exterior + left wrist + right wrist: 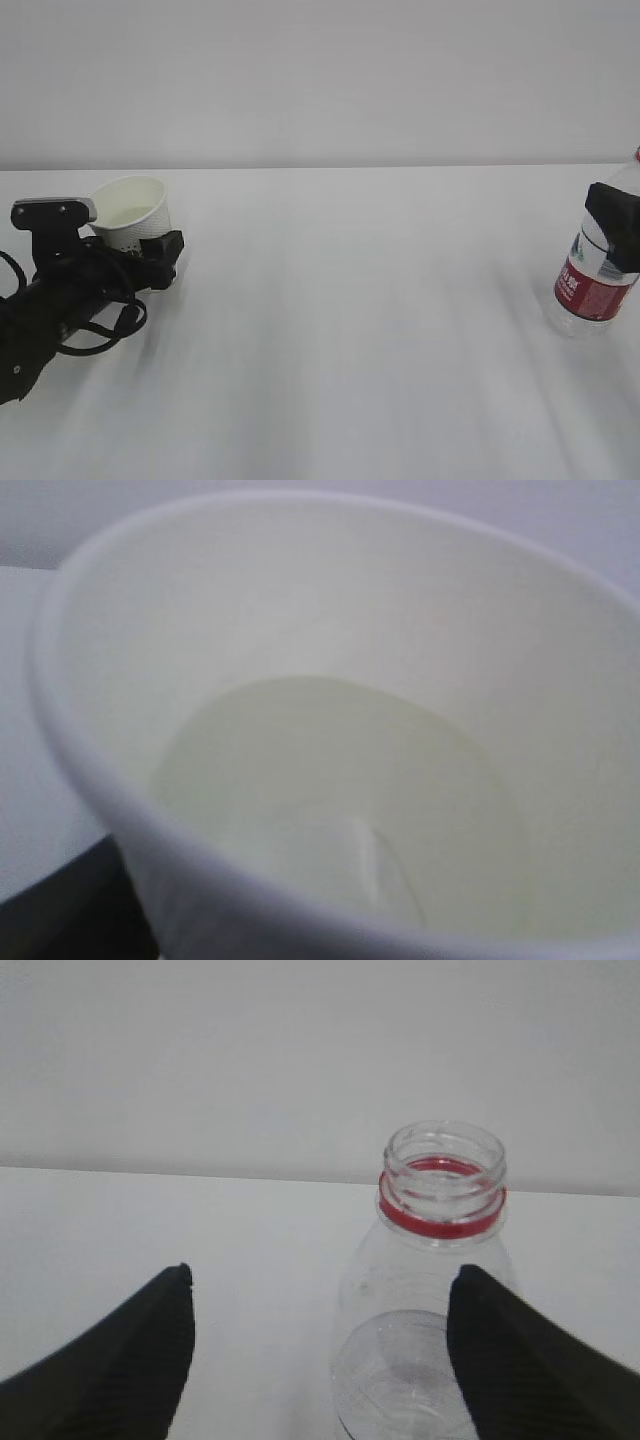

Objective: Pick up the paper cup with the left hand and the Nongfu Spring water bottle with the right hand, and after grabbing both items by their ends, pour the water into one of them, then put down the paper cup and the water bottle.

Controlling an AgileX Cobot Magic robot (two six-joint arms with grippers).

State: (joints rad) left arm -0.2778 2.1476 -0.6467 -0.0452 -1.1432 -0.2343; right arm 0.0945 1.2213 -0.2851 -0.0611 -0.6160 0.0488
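Paper cup (pixel 131 212), white with a rolled rim and a cream interior, stands at the far left of the white table (pixel 350 330), its lower wall showing small dark specks and its mouth tilted slightly toward the viewer. Left hand (pixel 150 255), a bulky black arm with looping cables and a light grey block at its upper end, lies low over the table at the near left with its two-finger end against the cup's base; whether the fingers press the cup or merely flank it cannot be told from the exterior view. From the left wrist, the cup (pixel 340 730) fills nearly the whole picture, seen from above into its mouth, where a pale pool of water (pixel 330 800) covers the bottom; the fingers themselves are not visible there, save a dark patch at the lower left corner. Nongfu Spring water bottle (pixel 600 255), clear with a red-and-white label, stands upright at the far right edge of the scene, well apart from the cup. Right hand (pixel 615 225), a small black block, overlaps the bottle's upper body. From the right wrist, the bottle (pixel 440 1260) shows an uncapped mouth and a red neck ring, and the right hand (pixel 320 1350) has its two black ribbed fingers (pixel 130 1360) spread wide, the bottle close against the right-side finger, the left-side finger clear of it.
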